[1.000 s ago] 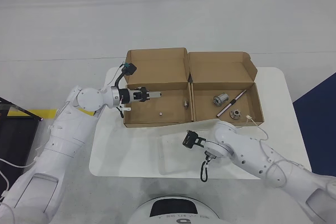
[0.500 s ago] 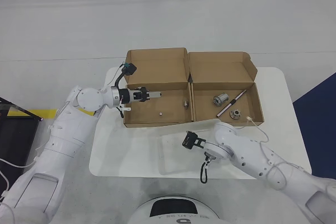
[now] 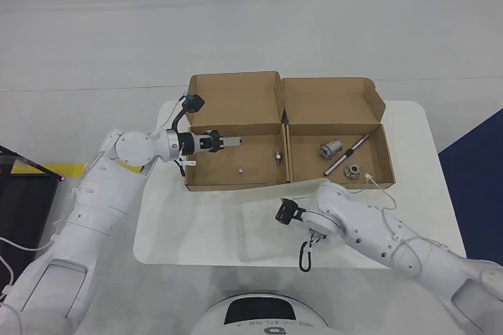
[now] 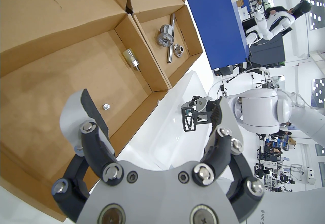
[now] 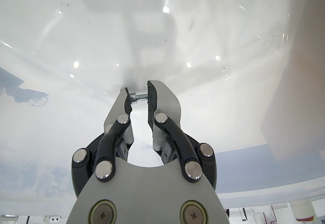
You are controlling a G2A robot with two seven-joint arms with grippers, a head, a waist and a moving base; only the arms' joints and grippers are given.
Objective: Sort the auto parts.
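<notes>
Right gripper [image 5: 138,88] pinches small bolt [image 5: 141,96], arm edges slightly over clear tray [image 3: 253,234] by front edge of table [image 3: 415,126] | left gripper [image 4: 152,98] unmoved, wide open, empty | bolt likely boxed next.

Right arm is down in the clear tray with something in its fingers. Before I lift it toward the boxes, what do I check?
1. Grip: right gripper is shut on a small bolt, pinched end to end between the pads: ok.
2. Bolt free of the clear tray floor: cannot tell.
3. Destination: a similar bolt already lies in the left box: ok.
4. Drop zone: left gripper hovers over that box and is likely in the way: not ok.
5. Left gripper open and empty, so it can back off: ok.
</notes>
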